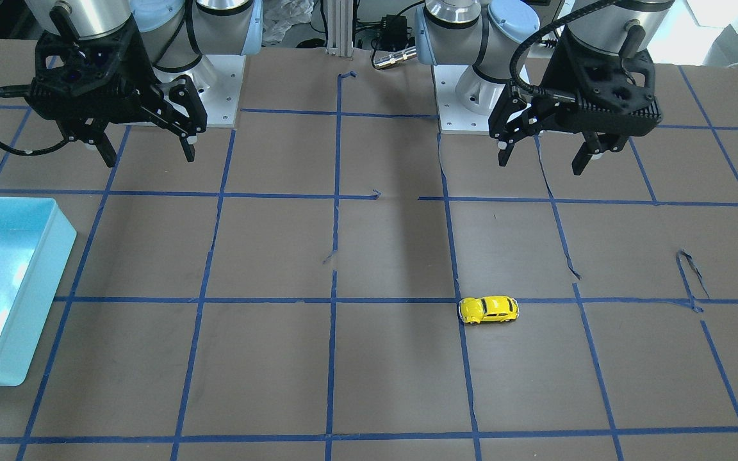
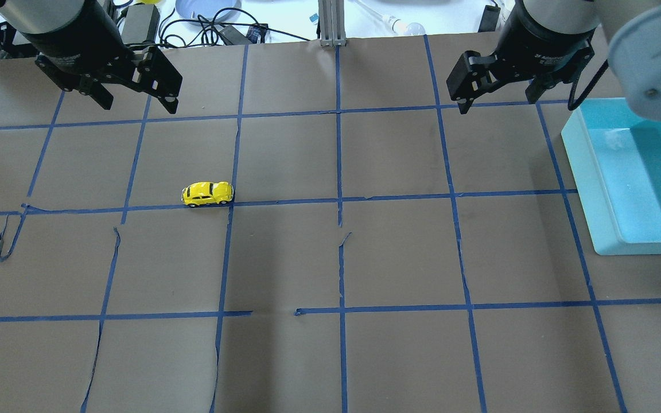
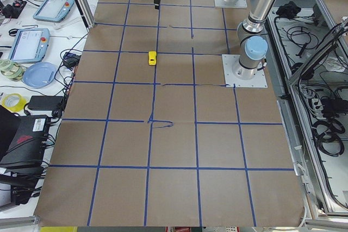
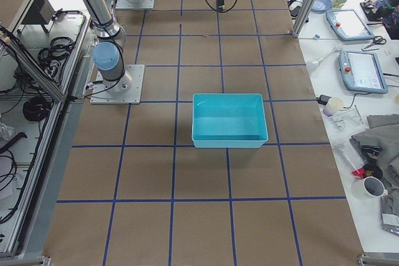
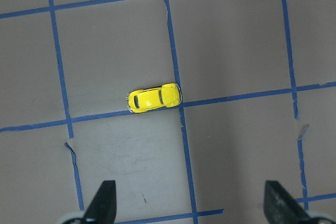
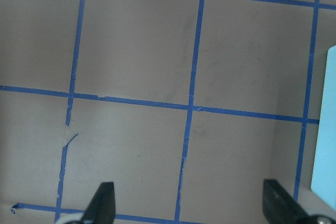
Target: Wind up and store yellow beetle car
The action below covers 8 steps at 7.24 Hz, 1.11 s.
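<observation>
The yellow beetle car stands on its wheels on the brown table, on a blue tape line, on my left arm's side. It also shows in the left side view. In the left wrist view the car lies well ahead of the open fingers. My left gripper hangs open and empty, high above the table and apart from the car. My right gripper is open and empty too, near the bin.
A light blue bin stands on the table on my right side; nothing shows inside it. Blue tape lines grid the brown table cover, with some torn strips. Both arm bases stand on the robot's side of the table.
</observation>
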### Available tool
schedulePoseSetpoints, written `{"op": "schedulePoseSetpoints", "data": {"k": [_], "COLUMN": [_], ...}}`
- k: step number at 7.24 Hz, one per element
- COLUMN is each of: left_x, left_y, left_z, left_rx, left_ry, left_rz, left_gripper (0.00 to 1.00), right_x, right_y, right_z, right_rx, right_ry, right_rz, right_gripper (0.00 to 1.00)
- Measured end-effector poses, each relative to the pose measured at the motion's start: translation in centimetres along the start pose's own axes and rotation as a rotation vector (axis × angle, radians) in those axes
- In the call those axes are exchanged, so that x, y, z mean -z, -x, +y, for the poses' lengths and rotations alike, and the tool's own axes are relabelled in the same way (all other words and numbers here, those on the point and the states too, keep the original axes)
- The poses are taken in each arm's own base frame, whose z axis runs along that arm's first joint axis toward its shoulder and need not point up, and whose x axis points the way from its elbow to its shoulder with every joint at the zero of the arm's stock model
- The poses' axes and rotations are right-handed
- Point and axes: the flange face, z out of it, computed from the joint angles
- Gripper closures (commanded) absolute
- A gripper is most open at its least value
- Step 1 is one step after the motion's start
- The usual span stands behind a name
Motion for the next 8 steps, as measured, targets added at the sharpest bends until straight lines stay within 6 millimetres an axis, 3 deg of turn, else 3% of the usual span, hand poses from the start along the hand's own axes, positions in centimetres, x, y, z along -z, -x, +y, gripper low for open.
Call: {"op": "schedulePoseSetpoints", "data": {"k": [8], "left_x": [0.21], "left_y": [-0.14], "left_z": [-0.02], "left_rx": [-0.005], "left_ry": [-0.005], "left_rz": [0.01], "left_gripper": [0.0], "right_x": [-0.15], "right_y": [0.01], "right_z": [0.02], "right_rx": [0.0], "right_ry": [0.003], "right_rz": [-0.001], "right_gripper": [0.0]}}
